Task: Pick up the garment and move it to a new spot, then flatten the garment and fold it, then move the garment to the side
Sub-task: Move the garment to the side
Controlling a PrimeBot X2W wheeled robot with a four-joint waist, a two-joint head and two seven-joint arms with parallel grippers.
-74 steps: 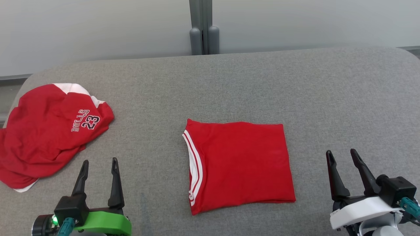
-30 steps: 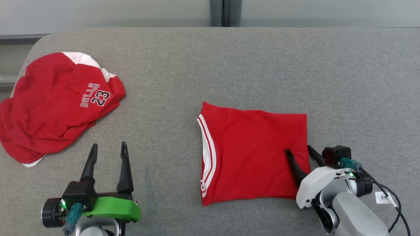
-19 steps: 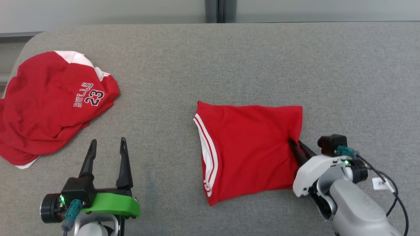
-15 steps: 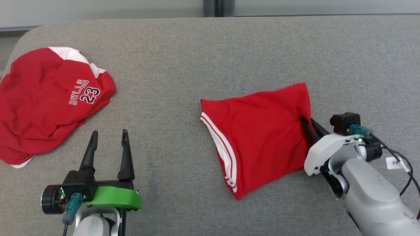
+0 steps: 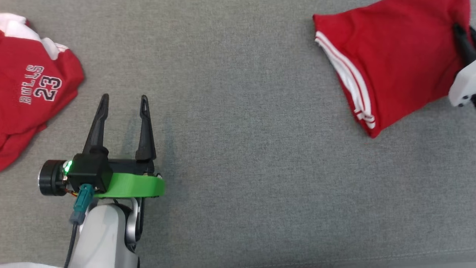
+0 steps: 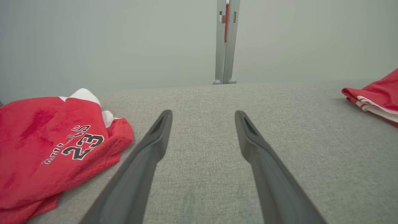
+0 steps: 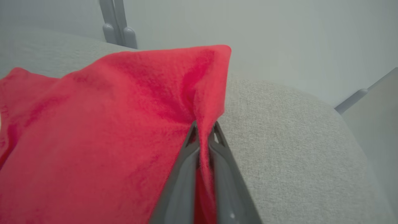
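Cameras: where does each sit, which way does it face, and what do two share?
Head view: on the head, looking down at the cushion; left end effector open at lower left, right end effector shut on the shirt at right.
Left wrist view: on the left wrist, looking along its open fingers across the cushion to the wall.
Right wrist view: on the right wrist, looking along its fingers pinching the shirt.
Shared: head and left wrist views both show jersey and shirt.
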